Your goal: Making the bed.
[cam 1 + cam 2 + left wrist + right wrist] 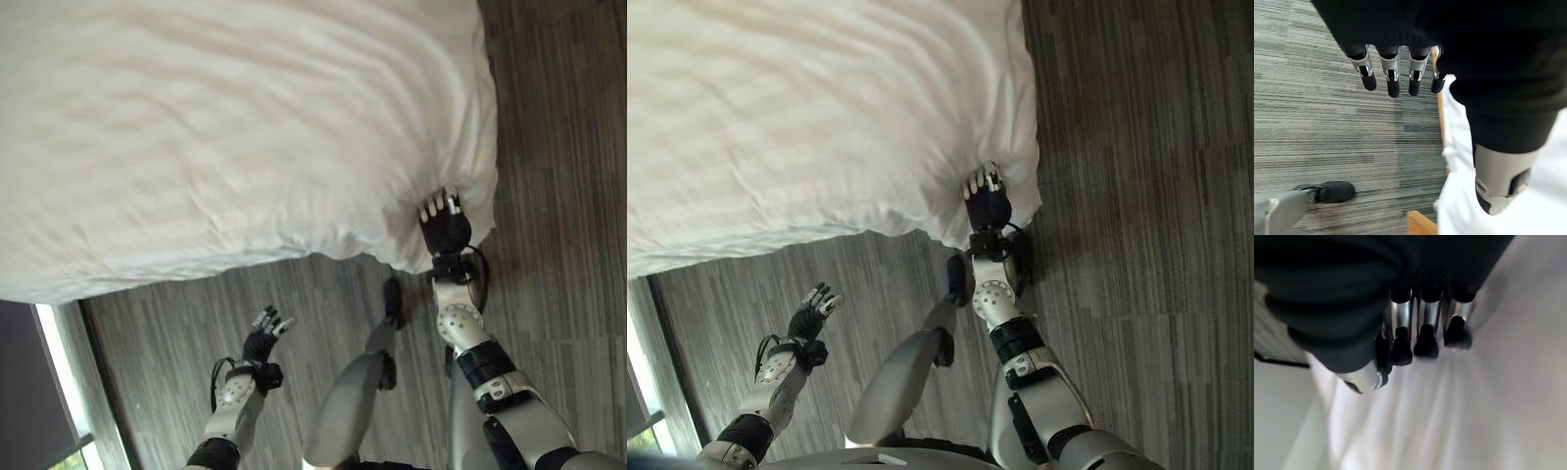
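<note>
2 hands work here: our right hand (444, 227) pinches the white duvet (225, 127) at its 4 o'clock corner; our left hand (266, 333) hangs spread over the floor (568, 196). Duvet mostly spread, wrinkles left, we judge.

Bed (245, 117) on grey striped carpet floor (558, 147), spread with a white rumpled duvet (196, 196) overhanging its near edge

We see the bed (235, 127) spread from ten to one o'clock – its corner at two, the right hand (446, 230) against it. The left hand (263, 343) hangs at seven, over floor (568, 196), apart from the bed.
</note>
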You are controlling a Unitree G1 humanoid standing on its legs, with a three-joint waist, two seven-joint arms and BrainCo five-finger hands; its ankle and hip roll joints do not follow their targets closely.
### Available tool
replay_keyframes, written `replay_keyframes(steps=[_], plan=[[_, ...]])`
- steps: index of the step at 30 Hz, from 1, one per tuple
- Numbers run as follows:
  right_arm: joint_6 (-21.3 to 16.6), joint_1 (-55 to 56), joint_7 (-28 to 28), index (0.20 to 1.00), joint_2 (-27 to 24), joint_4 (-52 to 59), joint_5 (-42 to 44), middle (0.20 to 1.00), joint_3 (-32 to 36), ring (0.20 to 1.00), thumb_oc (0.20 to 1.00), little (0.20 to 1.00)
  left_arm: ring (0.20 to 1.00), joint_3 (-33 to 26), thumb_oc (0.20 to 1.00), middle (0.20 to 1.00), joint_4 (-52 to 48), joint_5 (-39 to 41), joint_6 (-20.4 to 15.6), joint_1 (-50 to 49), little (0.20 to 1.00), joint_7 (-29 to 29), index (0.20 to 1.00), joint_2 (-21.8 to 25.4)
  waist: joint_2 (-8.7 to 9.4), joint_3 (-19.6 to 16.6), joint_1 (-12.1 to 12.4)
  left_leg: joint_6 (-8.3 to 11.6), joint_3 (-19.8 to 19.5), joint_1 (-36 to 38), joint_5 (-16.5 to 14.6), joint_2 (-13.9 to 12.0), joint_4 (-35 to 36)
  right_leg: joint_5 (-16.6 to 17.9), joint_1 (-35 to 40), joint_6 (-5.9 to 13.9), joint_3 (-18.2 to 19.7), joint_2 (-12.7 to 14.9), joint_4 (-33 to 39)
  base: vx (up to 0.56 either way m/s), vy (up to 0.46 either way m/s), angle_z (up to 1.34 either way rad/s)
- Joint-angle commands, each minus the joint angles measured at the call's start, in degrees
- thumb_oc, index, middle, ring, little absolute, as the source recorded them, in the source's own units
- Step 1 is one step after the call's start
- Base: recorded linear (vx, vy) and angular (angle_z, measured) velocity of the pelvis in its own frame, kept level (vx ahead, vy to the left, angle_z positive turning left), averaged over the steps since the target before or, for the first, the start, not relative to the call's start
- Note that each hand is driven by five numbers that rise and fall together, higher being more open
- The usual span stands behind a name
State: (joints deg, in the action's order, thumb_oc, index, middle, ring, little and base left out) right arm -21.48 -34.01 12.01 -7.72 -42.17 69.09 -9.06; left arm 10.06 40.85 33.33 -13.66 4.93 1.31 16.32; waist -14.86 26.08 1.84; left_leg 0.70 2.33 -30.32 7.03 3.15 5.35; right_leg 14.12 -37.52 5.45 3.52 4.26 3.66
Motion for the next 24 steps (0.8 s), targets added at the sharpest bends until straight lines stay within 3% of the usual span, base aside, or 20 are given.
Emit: replay_keyframes(steps=[1, 6, 11, 12, 13, 17, 18, 19, 22, 23, 24], plan=[[5.46, -5.20, -11.34, 0.200, -3.19, -11.28, -4.65, 0.200, 5.22, 0.200, 0.200, 0.200, 1.000, 0.96, 1.000, 1.000, -0.26, 0.87, -0.96, 2.43, 1.000, -0.92, 1.000, 4.21, -5.11, 2.13, 0.42, 4.90, -2.05, -5.40, 1.45, -2.08, -0.35, -14.42, -2.57, 1.82, 3.19, 0.95, -9.23, 0.00, 0.000, 0.00], [6.99, -6.90, -14.52, 0.200, -11.34, -24.94, -7.95, 0.200, 12.31, 0.200, 0.200, 0.200, 1.000, 0.49, 1.000, 1.000, 5.97, -0.04, -0.07, 6.34, 1.000, -1.48, 1.000, 4.61, -3.83, 2.55, -0.70, 4.93, -1.95, -8.44, 1.67, -2.06, -0.35, -14.60, -5.37, 2.22, 2.96, 0.28, -9.15, 0.00, -0.007, 0.01], [7.56, 0.71, -15.52, 0.200, -15.43, -24.19, -11.15, 0.200, 15.59, 0.200, 0.200, 0.200, 1.000, -1.66, 1.000, 1.000, 8.99, -1.14, 0.24, 9.67, 1.000, -0.46, 1.000, 4.85, -1.15, 2.23, -2.72, 4.87, -2.20, -5.99, 1.41, -2.08, -0.35, -14.61, -2.58, 2.31, 3.01, -0.27, -8.64, 0.00, -0.021, -0.01], [7.95, 2.31, -16.01, 0.235, -15.96, -23.71, -13.37, 0.235, 15.03, 0.235, 0.235, 0.235, 1.000, -1.84, 1.000, 1.000, 8.81, -1.15, 0.15, 9.76, 1.000, -0.22, 1.000, 4.80, -0.57, 2.12, -2.98, 4.80, -2.28, -4.93, 1.29, -2.09, -0.35, -14.53, -1.61, 2.30, 2.86, -0.31, -8.58, 0.00, -0.021, -0.03], [8.30, 4.25, -16.43, 1.000, -16.35, -22.78, -15.76, 1.000, 14.29, 1.000, 1.000, 1.000, 1.000, -1.92, 1.000, 1.000, 8.74, -1.12, 0.10, 9.84, 1.000, -0.10, 1.000, 4.55, 0.24, 1.76, -3.36, 4.78, -2.44, -3.40, 1.11, -2.24, -0.35, -14.48, -0.04, 2.30, 2.54, -0.29, -8.37, 0.00, 0.000, 0.00], [9.86, 11.95, -16.93, 1.000, -16.68, -14.05, -26.41, 1.000, 8.88, 1.000, 1.000, 1.000, 1.000, -2.22, 1.000, 1.000, 5.41, -1.13, -0.35, 7.94, 1.000, -0.30, 1.000, 5.09, 3.76, 0.15, -4.27, 4.45, -3.28, 4.88, -0.04, -2.77, -0.35, -14.05, 9.48, 2.34, 0.84, 0.74, -5.88, 0.03, 0.006, 0.00], [11.39, 15.64, -16.21, 1.000, -15.59, -9.62, -34.02, 1.000, 4.81, 1.000, 1.000, 1.000, 1.000, -1.31, 1.000, 1.000, 3.91, -2.74, 0.26, 7.29, 1.000, -0.52, 1.000, 4.08, 5.49, -1.63, -4.39, 4.14, -3.27, 8.74, -0.98, -2.93, -0.35, -13.02, 14.80, 2.84, 0.06, 1.68, -2.85, 0.09, 0.047, 0.03], [11.43, 15.70, -16.27, 1.000, -15.56, -9.52, -34.07, 1.000, 4.81, 1.000, 1.000, 1.000, 1.000, -1.32, 1.000, 1.000, 3.88, -2.75, 0.28, 7.25, 1.000, -0.51, 1.000, 4.09, 5.50, -1.65, -4.37, 4.16, -3.25, 8.66, -0.86, -2.96, -0.35, -12.78, 14.79, 2.83, 0.08, 1.65, -2.68, 0.10, 0.072, 0.02], [12.62, 20.43, -17.74, 1.000, -13.65, -3.25, -45.92, 1.000, 1.05, 1.000, 1.000, 1.000, 1.000, 1.09, 1.000, 1.000, 2.08, -5.29, 1.25, 5.57, 1.000, -1.05, 1.000, 1.35, 8.03, -6.13, -4.08, 3.22, -2.50, 13.88, -2.64, -2.66, -0.35, -11.09, 20.98, 4.06, -0.86, 3.01, 0.91, 0.10, 0.109, -0.03], [14.74, 22.37, -20.51, 1.000, -12.04, -2.42, -55.86, 1.000, -0.53, 1.000, 1.000, 1.000, 1.000, 3.77, 1.000, 1.000, 2.89, -7.65, 2.97, 5.28, 1.000, -2.20, 1.000, -0.93, 9.17, -8.92, -4.34, 2.50, -1.86, 17.47, -3.79, -2.58, -0.35, -11.25, 24.04, 4.31, -1.53, 3.95, 0.79, 0.09, 0.086, -0.07], [14.76, 22.36, -20.51, 1.000, -12.03, -2.41, -55.87, 1.000, -0.53, 1.000, 1.000, 1.000, 1.000, 3.76, 1.000, 1.000, 2.89, -7.65, 2.97, 5.29, 1.000, -2.20, 1.000, -0.92, 9.18, -9.02, -4.30, 2.51, -1.83, 17.31, -3.71, -2.59, -0.35, -11.16, 23.87, 4.30, -1.49, 3.93, 0.80, 0.08, 0.041, -0.05]])
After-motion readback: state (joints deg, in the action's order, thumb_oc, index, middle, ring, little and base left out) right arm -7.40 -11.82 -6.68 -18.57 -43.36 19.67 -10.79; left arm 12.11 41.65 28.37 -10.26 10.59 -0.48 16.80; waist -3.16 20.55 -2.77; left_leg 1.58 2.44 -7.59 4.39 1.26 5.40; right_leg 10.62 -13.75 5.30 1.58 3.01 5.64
